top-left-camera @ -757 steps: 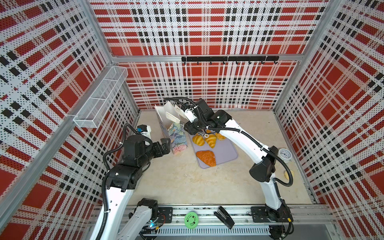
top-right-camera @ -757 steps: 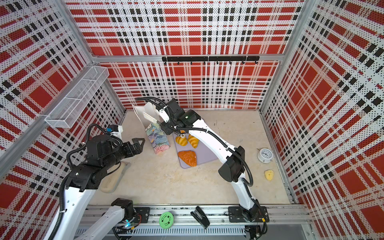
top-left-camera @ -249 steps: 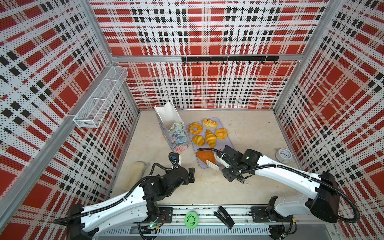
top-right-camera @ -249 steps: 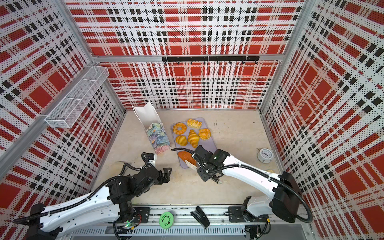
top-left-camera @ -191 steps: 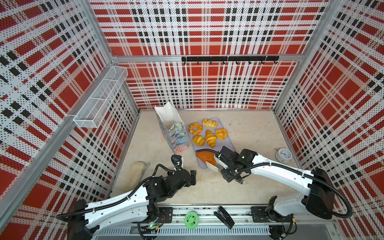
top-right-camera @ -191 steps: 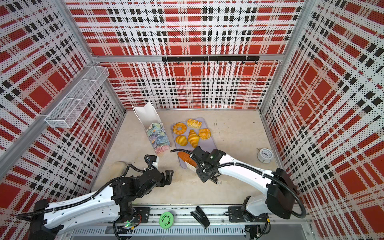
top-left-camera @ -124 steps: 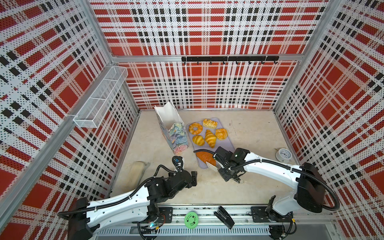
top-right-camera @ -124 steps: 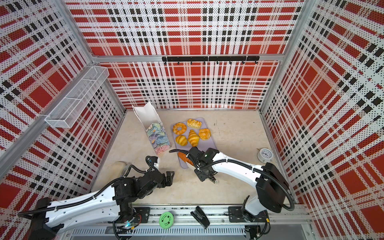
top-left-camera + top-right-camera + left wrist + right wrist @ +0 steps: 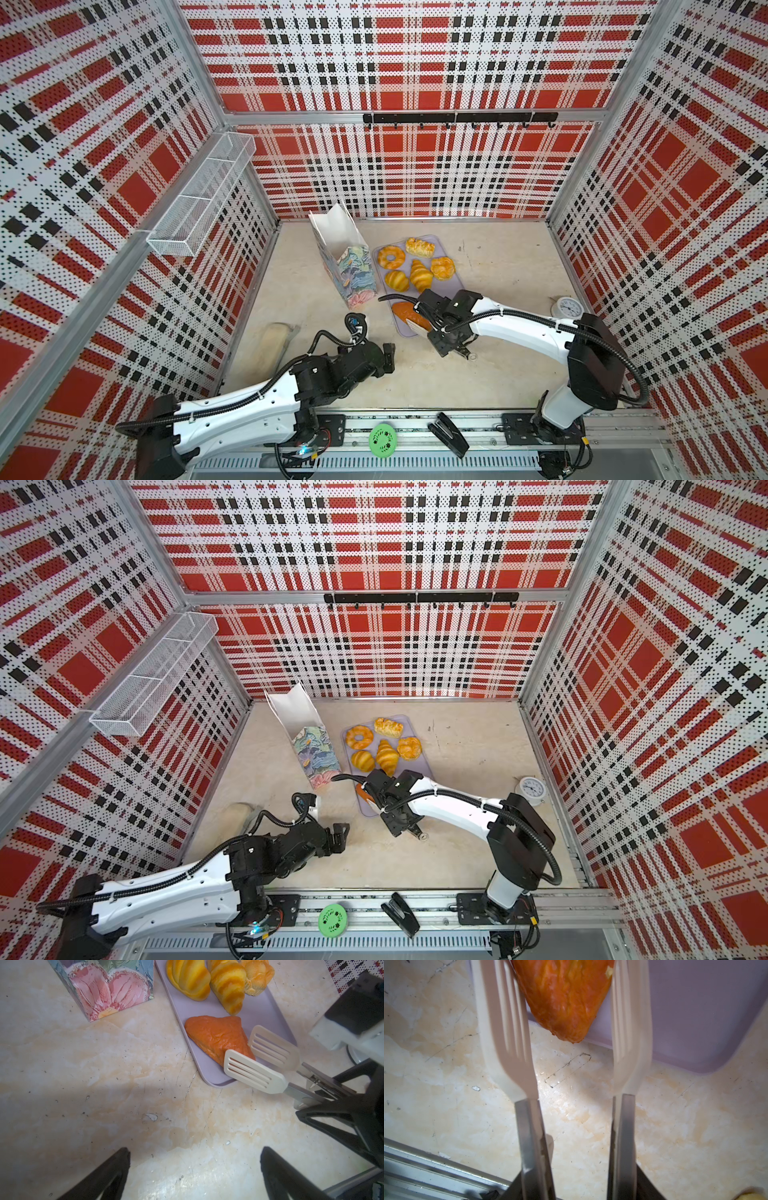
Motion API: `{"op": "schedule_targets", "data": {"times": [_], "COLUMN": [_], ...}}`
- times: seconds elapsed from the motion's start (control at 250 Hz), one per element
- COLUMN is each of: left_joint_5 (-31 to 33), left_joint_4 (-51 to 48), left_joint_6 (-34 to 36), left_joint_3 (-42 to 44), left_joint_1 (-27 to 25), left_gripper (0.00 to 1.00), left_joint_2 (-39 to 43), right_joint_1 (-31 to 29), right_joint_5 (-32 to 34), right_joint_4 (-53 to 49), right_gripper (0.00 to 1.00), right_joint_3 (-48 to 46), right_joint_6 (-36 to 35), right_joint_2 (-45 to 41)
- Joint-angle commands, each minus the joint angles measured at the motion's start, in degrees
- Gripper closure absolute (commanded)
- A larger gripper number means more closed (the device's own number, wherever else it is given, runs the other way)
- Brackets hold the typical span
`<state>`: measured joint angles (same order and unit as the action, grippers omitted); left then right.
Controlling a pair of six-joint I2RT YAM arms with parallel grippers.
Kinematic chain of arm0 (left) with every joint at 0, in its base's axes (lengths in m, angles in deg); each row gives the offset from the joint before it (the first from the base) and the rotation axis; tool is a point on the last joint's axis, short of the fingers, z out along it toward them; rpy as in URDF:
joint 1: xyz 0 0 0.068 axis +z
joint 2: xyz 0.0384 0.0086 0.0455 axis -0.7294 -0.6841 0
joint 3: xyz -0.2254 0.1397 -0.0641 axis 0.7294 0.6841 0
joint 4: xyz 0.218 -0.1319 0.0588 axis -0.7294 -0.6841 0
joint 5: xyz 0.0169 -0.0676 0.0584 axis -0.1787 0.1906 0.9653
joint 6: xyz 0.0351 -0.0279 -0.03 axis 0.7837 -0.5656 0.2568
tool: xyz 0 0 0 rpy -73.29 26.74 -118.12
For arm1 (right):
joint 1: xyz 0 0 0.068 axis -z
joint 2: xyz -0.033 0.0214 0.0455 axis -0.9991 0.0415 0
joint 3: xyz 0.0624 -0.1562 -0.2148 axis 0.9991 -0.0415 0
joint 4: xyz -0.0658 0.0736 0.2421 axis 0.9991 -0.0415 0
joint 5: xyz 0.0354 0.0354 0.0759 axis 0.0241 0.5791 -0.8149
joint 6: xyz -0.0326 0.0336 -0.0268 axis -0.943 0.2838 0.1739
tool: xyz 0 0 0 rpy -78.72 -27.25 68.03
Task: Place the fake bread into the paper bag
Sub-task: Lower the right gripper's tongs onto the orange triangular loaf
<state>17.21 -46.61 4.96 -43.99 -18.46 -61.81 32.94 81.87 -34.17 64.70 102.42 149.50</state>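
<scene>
Currently the right fingers [image 9: 353, 1113] clamp the tongs [image 9: 253, 1072], whose white blades flank the orange-brown triangle [image 9: 216, 1036] at the near end of the lilac tray [image 9: 270, 1014]. Five more fake bread pieces [image 9: 419, 272] crowd the tray beyond, just beside the upright paper bag [image 9: 353, 266]. The left fingers [image 9: 108, 1174] gape wide, empty, over bare worktop [image 9: 104, 1084].

The worktop [image 9: 498, 374] is mottled cream and tan. The tray [image 9: 257, 1007] is lilac, the fake bread [image 9: 420, 274] golden-yellow, one triangle [image 9: 216, 1036] orange-brown. The paper bag [image 9: 353, 270] shows pink, blue and green flowers outside, white inside. The tongs [image 9: 253, 1073] are cream.
</scene>
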Motion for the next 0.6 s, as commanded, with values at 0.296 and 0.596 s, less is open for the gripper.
{"op": "schedule_targets", "data": {"times": [0.296,0.596], "left_joint_5": [1.2,3.1], "left_joint_4": [1.9,0.3], "left_joint_6": [-0.3,-0.2], "left_joint_3": [-1.0,-1.5], "left_joint_1": [-1.1,-1.1], "left_gripper": [0.01,0.01], "left_joint_2": [-2.1,-0.5], "right_joint_1": [0.0,-0.1], "right_joint_5": [0.7,0.1], "right_joint_4": [-1.9,-2.7], "right_gripper": [0.5,0.67], "right_joint_3": [5.3,6.1], "right_joint_6": [-3.1,-4.5], "right_joint_2": [5.1,5.9]}}
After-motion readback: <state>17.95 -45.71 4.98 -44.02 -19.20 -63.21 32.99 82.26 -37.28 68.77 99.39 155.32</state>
